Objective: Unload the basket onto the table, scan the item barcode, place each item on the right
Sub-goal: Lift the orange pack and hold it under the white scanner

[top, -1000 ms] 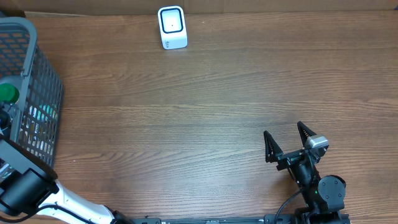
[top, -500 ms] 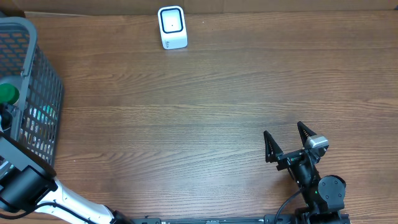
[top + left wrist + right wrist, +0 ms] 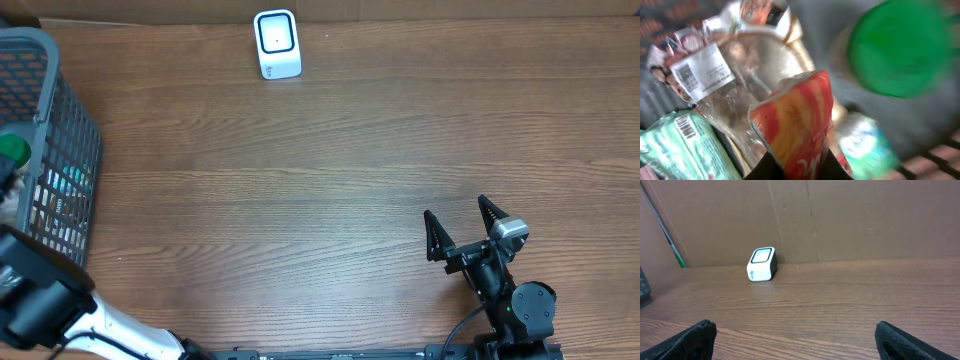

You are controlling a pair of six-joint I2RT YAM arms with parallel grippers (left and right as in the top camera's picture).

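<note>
Currently my left gripper (image 3: 799,167) pinches the red-orange snack packet (image 3: 795,120) by its slick edge at bottom centre, right gripper (image 3: 455,207) gaping wide, so I fear it slipping when lifted.

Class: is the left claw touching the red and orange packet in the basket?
Touching. The left wrist view shows the left claw pinching the lower end of the red and orange packet between its dark fingers, with no gap on either side.
</note>
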